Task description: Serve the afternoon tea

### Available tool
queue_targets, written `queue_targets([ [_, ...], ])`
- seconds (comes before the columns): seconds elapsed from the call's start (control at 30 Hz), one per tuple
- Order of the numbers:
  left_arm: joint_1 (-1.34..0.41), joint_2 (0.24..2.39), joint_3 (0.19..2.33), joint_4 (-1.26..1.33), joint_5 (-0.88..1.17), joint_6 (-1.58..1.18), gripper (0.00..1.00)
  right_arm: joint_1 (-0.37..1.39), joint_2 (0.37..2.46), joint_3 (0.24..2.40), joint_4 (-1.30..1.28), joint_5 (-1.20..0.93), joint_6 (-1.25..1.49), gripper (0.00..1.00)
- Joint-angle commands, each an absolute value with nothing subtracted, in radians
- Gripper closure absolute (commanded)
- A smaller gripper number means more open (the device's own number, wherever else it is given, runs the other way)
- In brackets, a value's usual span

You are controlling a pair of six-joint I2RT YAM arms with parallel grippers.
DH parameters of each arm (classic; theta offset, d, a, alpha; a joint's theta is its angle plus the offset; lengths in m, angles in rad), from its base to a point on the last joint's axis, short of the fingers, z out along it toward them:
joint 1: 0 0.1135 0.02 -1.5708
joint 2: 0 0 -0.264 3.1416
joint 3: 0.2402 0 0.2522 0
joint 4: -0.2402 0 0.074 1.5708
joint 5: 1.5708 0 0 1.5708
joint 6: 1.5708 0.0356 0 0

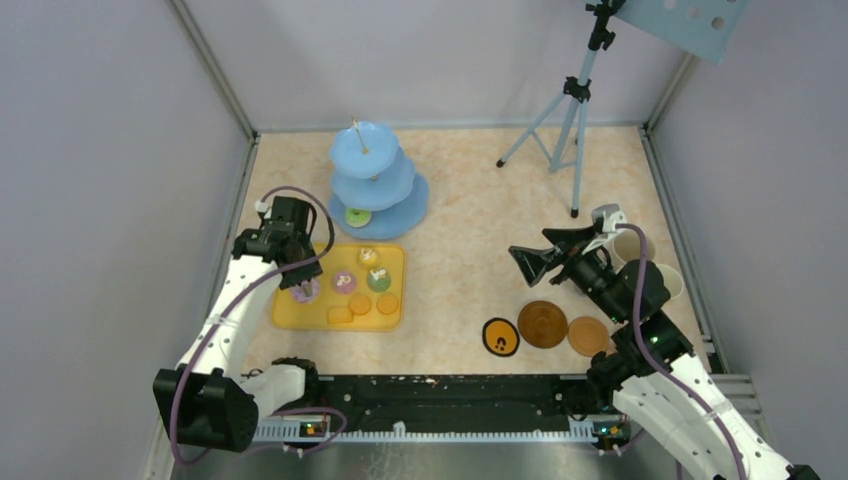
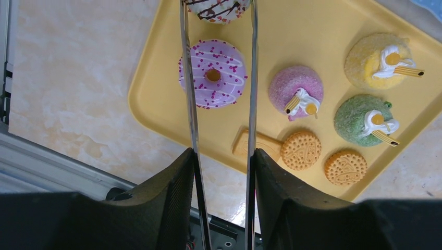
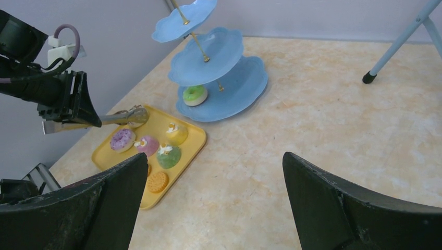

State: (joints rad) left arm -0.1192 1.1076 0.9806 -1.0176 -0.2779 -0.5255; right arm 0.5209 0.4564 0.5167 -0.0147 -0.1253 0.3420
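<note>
Widest free stretch of marbled beige bench [image 1: 460,210] between the flat yellow plastic tray [image 2: 156,122] and the right arm. Tighter on the left, with the tray near the bench's left rim and its near edge close to the front rail. Boxed in by plain grey walls [image 1: 100,200] on three sides; pale blue tripod [image 1: 572,110] at far right.

Left fingers [image 2: 167,182] pressed onto the long metal tongs [image 3: 117,119]. Long axis of the tongs running out from the fingers over the tray, tips either side of a white chocolate-drizzled doughnut [image 2: 219,9]; lifted or resting, cannot tell. Just nearer, on the tray, a purple sprinkled doughnut [image 2: 212,74], with domed pastries and biscuits to its right.

Right fingers [image 3: 94,208] spread wide, holding nothing, aimed leftward across the bench.

Light-blue three-tier stand [image 1: 405,212] upright just beyond the tray, green doughnut [image 3: 195,95] on its bottom tier. Round brown coasters [image 1: 542,323] and two pale mugs [image 1: 634,243] beside the right arm.
</note>
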Motion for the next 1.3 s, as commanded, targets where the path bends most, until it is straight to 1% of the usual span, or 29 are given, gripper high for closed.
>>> queue_targets([
  [0.0,-0.114,1.082,0.997,-0.991,-0.304,-0.514,0.54,0.529,0.472,0.534,0.006,-0.130,0.333,0.01],
  [0.17,-0.114,1.035,1.051,-1.035,-0.305,-0.504,0.55,0.529,0.488,0.556,-0.018,-0.105,0.319,0.01],
  [0.4,-0.115,0.982,1.092,-1.049,-0.192,-0.469,0.58,0.529,0.523,0.585,-0.051,-0.103,0.308,0.02],
  [0.6,-0.124,0.943,1.063,-1.027,-0.049,-0.474,0.61,0.529,0.527,0.602,-0.086,-0.065,0.303,0.02],
  [0.7,-0.154,0.918,1.033,-0.993,-0.012,-0.498,0.62,0.530,0.525,0.614,-0.114,-0.030,0.291,0.02],
  [0.87,-0.268,0.939,1.006,-0.937,-0.028,-0.539,0.62,0.529,0.509,0.619,-0.147,-0.003,0.278,0.02],
  [1.0,-0.525,0.988,1.020,-0.884,-0.165,-0.637,0.62,0.529,0.514,0.627,-0.161,0.026,0.271,0.02],
  [1.07,-0.608,1.040,1.030,-0.869,-0.205,-0.672,0.62,0.529,0.519,0.636,-0.175,0.043,0.263,0.02],
  [1.27,-0.689,1.119,1.043,-0.753,-0.228,-0.688,0.62,0.530,0.496,0.639,-0.197,0.098,0.257,0.02],
])
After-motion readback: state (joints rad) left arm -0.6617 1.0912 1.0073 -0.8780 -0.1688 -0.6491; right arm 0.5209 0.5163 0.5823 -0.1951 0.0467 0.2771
